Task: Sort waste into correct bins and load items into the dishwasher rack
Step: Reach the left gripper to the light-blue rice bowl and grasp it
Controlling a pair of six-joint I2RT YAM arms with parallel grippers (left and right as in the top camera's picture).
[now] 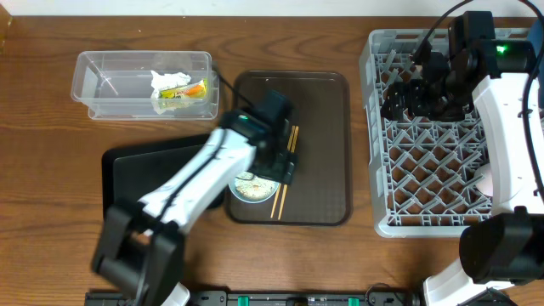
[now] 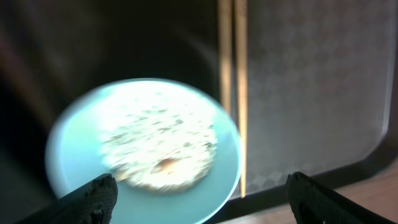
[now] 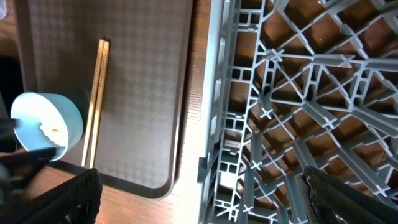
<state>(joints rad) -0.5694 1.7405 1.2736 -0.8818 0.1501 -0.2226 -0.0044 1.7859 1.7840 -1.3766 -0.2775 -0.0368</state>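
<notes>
Wood-grain counter (image 1: 51,127) w/ brown tray (image 1: 327,127); L hand (image 1: 285,166) spread wide over bowl (image 1: 252,187), R hand (image 1: 398,102) spread wide over rack (image 1: 425,178), both empty.

Your white-shelled left arm (image 1: 200,174) and right arm (image 1: 510,119) have black joints; the right carries a green light (image 1: 501,49) and black cables (image 1: 432,32). Your left gripper (image 2: 202,199) has matte black fingers (image 2: 93,199).

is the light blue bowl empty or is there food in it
Not empty. The light-blue bowl sits upright on the brown tray with a pale heap of rice-like crumbs inside.
</notes>
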